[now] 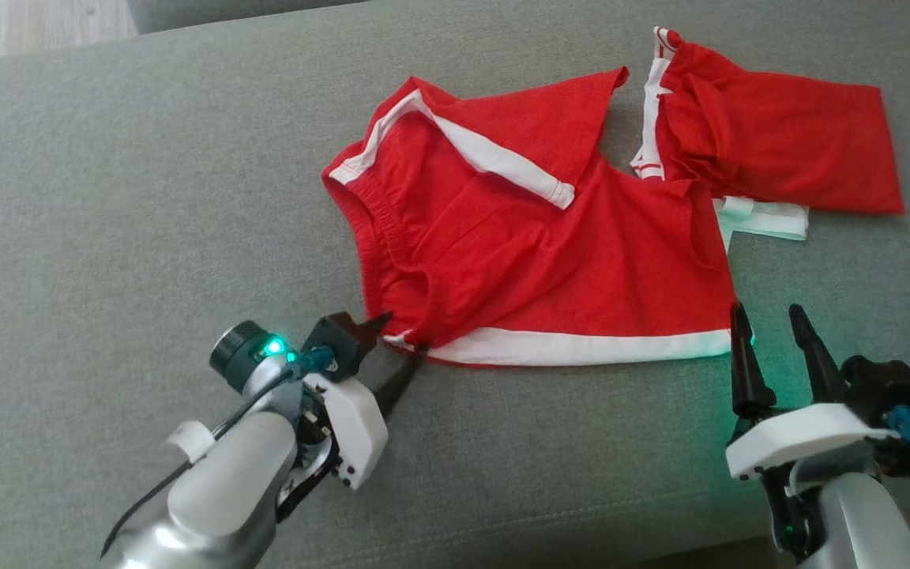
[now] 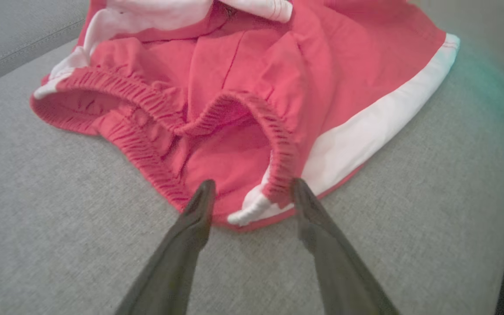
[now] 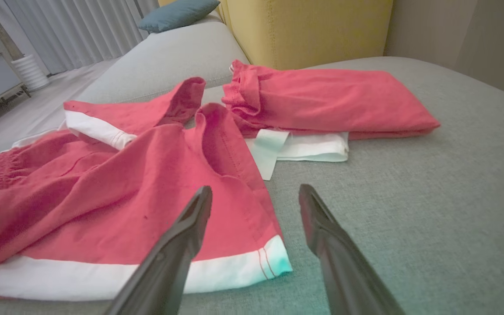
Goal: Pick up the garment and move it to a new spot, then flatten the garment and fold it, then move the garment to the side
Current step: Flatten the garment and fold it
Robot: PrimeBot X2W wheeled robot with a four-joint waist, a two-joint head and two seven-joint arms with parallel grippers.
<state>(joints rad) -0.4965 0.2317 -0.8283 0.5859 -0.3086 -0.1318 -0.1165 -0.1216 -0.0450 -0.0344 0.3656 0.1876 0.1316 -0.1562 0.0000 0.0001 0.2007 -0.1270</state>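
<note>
The garment [image 1: 550, 261] is a pair of red shorts with white side stripes and an elastic waistband, lying rumpled on a grey sofa seat [image 1: 107, 197]. My left gripper [image 1: 404, 333] sits at its near-left corner, open. In the left wrist view the waistband corner [image 2: 256, 205] lies between the two fingers of my left gripper [image 2: 252, 188], with the right finger against the elastic. My right gripper [image 1: 767, 310] stands open at the near-right hem corner [image 3: 274, 262]. In the right wrist view one finger of my right gripper [image 3: 255, 189] is over the red cloth and the other over bare seat.
A second red garment [image 1: 779, 150] lies folded at the far right on a white cloth [image 1: 763, 217], close to the shorts' leg. A yellow backrest [image 3: 304, 26] and a blue cushion [image 3: 177, 13] stand beyond. The seat's front edge runs just below both arms.
</note>
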